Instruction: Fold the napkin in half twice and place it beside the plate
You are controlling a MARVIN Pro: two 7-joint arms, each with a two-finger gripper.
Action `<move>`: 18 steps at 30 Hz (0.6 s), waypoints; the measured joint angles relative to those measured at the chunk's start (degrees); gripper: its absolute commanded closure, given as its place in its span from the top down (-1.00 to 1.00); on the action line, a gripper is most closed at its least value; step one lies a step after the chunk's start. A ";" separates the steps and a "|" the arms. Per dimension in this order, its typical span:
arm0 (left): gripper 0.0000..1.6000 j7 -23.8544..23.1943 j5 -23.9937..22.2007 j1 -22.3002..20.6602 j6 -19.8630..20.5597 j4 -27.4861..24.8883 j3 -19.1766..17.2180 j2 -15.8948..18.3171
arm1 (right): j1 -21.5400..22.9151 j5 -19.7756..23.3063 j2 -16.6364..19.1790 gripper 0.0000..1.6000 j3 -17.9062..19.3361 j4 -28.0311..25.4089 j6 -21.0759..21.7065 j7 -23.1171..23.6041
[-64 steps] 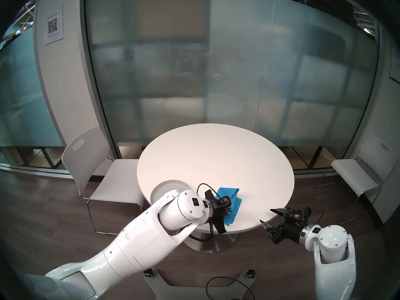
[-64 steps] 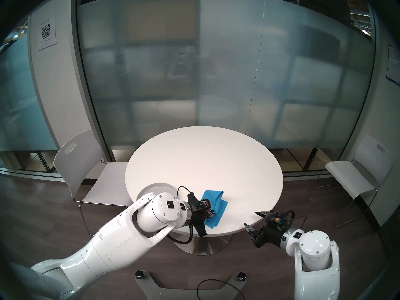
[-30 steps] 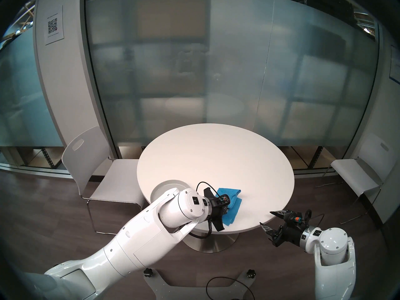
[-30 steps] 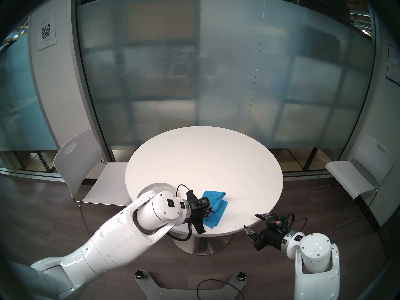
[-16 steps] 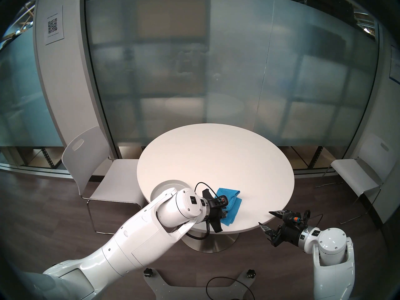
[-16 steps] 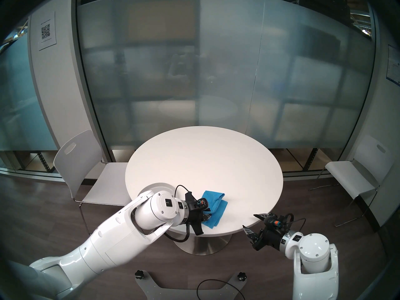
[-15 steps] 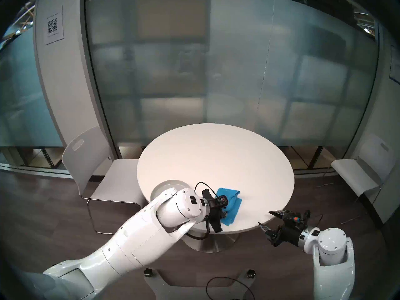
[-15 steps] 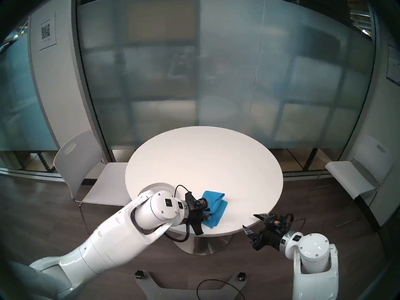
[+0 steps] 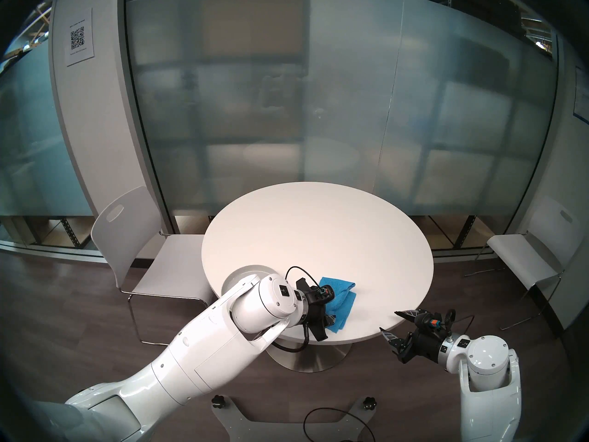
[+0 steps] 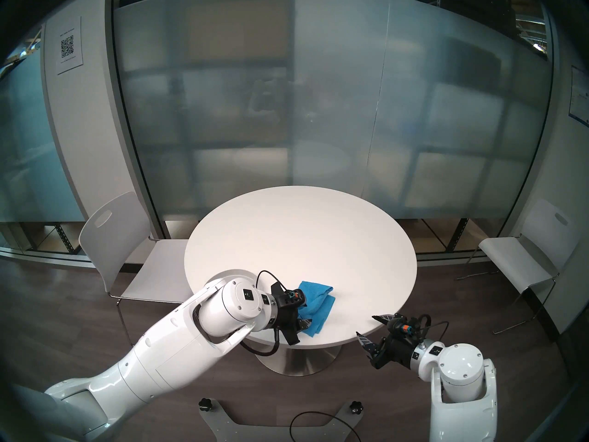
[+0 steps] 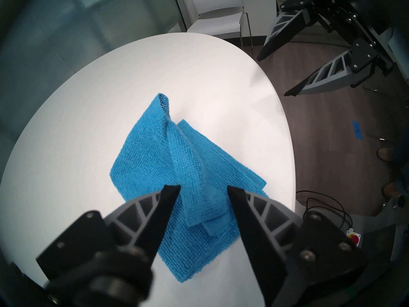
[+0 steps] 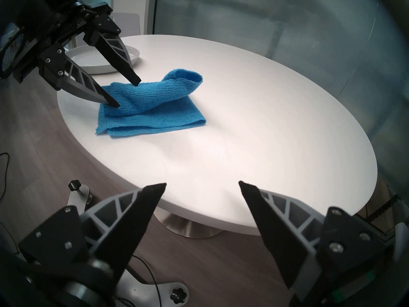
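The bright blue napkin [image 11: 152,151] lies folded on the round white table [image 9: 318,234], its top layer humped into a loose ridge [image 12: 177,82]. It sits just to the right of the pale plate [image 12: 97,62], with a small gap between them. My left gripper [image 11: 202,188] is open over the napkin's near end, one fingertip on each side of the ridge and holding nothing. In the head views my left arm hides most of the plate [image 9: 245,270]. My right gripper [image 9: 389,320] hangs open and empty off the table's front right edge.
A white chair [image 9: 143,250] stands left of the table and another [image 9: 526,262] to the right. Frosted glass walls close the back. A black cable [image 9: 334,422] and my base plate lie on the floor below the table's near edge.
My left gripper has opened and let go of the napkin's top layer, which now rests on the cloth. The left wrist drew back slightly. The right arm drifted a little left.
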 measured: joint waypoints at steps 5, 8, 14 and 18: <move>0.34 -0.94 -1.24 0.06 1.58 -1.39 -0.70 -0.21 | 0.25 -0.03 0.30 0.77 -0.14 0.15 0.00 0.09; 0.33 -1.27 -1.68 0.07 2.18 -2.00 -0.92 -0.28 | 0.35 -0.03 0.43 0.78 -0.21 0.21 0.01 0.13; 0.33 -2.04 -2.63 0.08 3.79 -3.70 -1.34 -0.50 | 0.61 -0.04 0.70 0.76 -0.44 0.39 0.02 0.16; 0.33 -2.27 -3.00 0.11 4.44 -4.25 -1.44 -0.64 | 0.71 -0.04 0.79 0.77 -0.52 0.48 0.02 0.15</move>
